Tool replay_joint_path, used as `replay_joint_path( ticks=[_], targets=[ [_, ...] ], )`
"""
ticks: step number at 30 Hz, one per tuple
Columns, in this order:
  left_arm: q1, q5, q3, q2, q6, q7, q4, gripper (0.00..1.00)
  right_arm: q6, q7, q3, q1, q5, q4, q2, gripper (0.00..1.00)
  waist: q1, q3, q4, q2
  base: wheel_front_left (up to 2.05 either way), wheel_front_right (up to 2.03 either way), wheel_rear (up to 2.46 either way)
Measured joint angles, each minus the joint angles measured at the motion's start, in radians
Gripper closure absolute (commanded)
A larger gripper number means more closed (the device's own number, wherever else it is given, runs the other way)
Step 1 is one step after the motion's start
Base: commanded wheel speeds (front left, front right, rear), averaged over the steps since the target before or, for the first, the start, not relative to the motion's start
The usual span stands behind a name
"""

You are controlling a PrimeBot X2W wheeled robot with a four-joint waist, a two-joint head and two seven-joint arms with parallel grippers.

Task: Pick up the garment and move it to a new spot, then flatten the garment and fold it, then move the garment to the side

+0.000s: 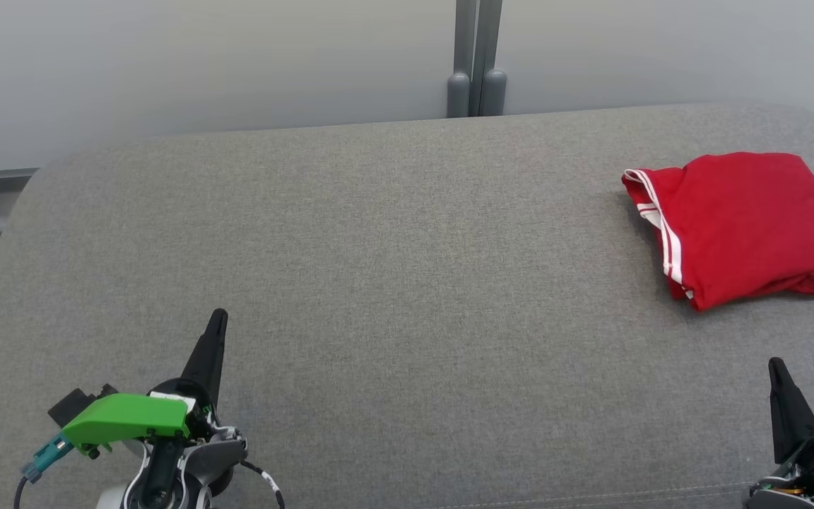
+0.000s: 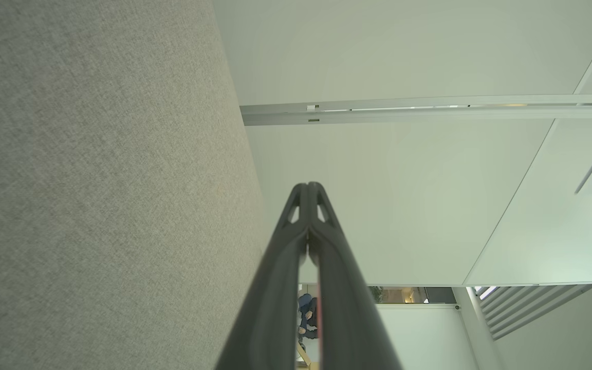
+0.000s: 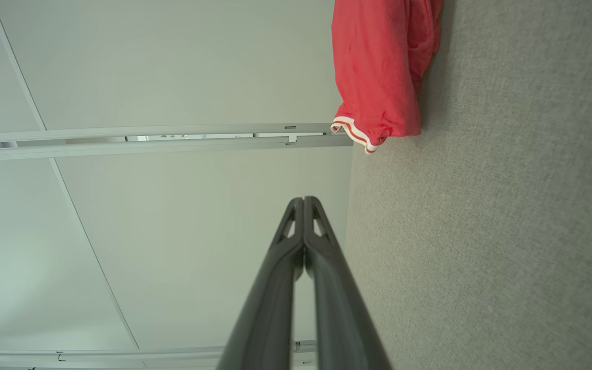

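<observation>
At the lower left of the head view, the left gripper (image 1: 217, 318) is hanging just over the grey padded surface (image 1: 407, 283). Its two dark fingers are pressing together tip to tip and holding nothing. A green cover (image 1: 128, 417) is sitting on its wrist, with a teal plug (image 1: 45, 458) sticking out to the left of it. In the left wrist view those fingers (image 2: 275, 288) are meeting at their tips, leaving only a narrow slit lower down. The grey fabric is running along one side there, and pale wall panels (image 2: 404, 51) are filling the other.

Toward the middle of the head view, a pair of grey posts (image 1: 476, 81) is standing just beyond the surface's far edge, against the wall.

Further right, the red garment (image 1: 746, 219) is lying folded in a compact bundle near the far right of the surface. White stripes (image 1: 670, 247) are running along its left-hand hem, and its right side is running out of frame.

At the lower right, the right gripper (image 1: 776, 371) is pointing up the view, well apart from the garment. In the right wrist view its fingers (image 3: 337, 308) are closing fully against each other, gripping nothing, while the garment is resting on the fabric ahead, untouched.
</observation>
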Motion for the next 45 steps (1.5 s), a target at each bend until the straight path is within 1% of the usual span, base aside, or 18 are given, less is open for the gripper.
replay_joint_path(
  ticks=[45],
  targets=[
    [0.000,0.000,0.000,0.000,0.000,0.000,0.000,1.00,0.000,0.000,0.000,0.000,0.000,0.000,0.000,1.00,0.0000,0.000,0.000,0.0000,0.00,0.00,0.00]
  ],
)
